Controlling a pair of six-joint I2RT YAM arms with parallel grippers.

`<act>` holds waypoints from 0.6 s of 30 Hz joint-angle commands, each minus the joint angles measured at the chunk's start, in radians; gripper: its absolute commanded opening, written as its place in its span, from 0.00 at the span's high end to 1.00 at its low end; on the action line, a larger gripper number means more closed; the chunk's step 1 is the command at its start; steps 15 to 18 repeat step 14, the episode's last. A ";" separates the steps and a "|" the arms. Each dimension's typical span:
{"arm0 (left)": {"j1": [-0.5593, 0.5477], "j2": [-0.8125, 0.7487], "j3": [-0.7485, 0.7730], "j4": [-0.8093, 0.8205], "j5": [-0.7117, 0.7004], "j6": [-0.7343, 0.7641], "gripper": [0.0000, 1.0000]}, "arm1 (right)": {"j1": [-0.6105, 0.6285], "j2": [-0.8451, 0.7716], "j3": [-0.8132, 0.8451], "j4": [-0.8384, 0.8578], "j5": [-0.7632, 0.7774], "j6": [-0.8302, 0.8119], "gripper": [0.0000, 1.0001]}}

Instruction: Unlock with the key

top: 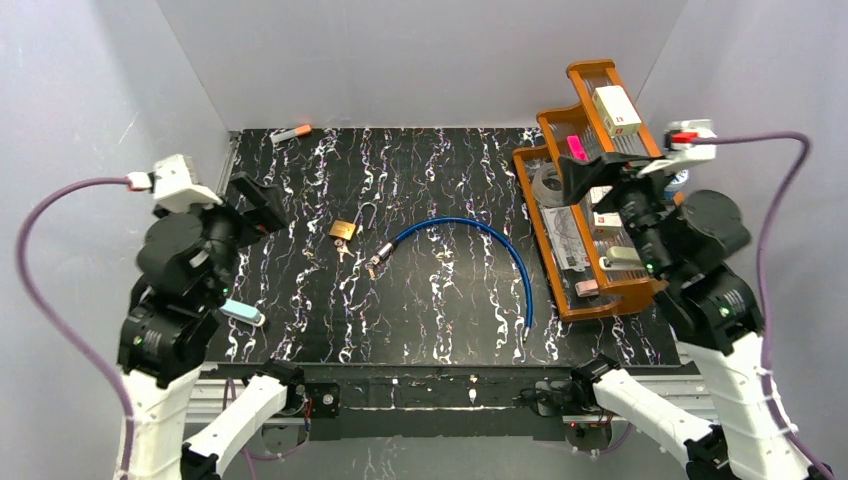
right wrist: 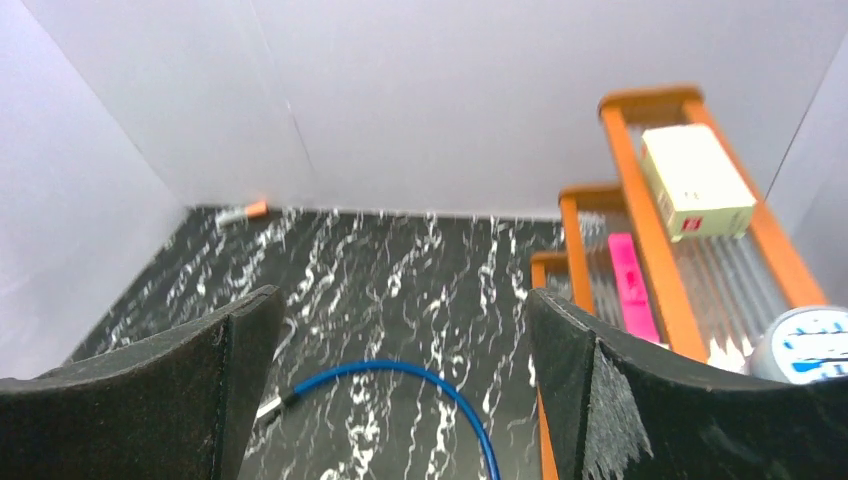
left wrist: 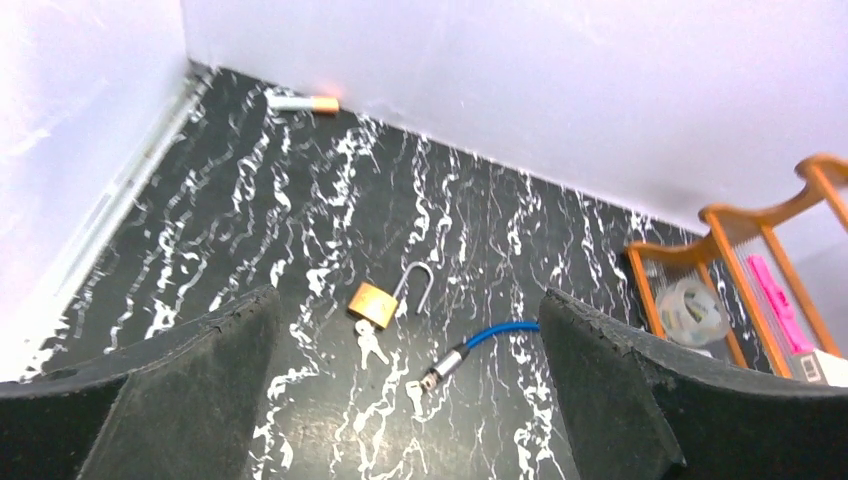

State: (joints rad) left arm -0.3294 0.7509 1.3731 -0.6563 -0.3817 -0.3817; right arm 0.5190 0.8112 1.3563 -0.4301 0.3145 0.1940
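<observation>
left wrist view: square brass padlock (left wrist: 372,301), curved silver shackle (left wrist: 425,266) open, keys (left wrist: 368,345) attached; left gripper splayed, empty.

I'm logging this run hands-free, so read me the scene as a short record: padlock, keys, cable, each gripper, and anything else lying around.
padlock: brass, lying flat, shackle appears swung open
keys: one in the padlock's keyhole, another hanging from it
cable: blue, curved in an arc, metal end near the keys, not through the shackle
left gripper: open, holding nothing, raised left of the padlock
right gripper: open, holding nothing, over the rack
rack: orange, right side, holds small boxes and tape
marker: far left corner
</observation>
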 commanded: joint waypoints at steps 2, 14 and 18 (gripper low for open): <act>0.003 -0.011 0.173 -0.205 -0.128 0.063 0.02 | -0.002 -0.041 0.087 0.049 0.062 -0.071 0.01; 0.003 -0.028 0.305 -0.316 -0.188 0.094 0.02 | -0.001 -0.084 0.119 0.022 0.131 -0.086 0.01; 0.003 -0.028 0.305 -0.316 -0.188 0.094 0.02 | -0.001 -0.084 0.119 0.022 0.131 -0.086 0.01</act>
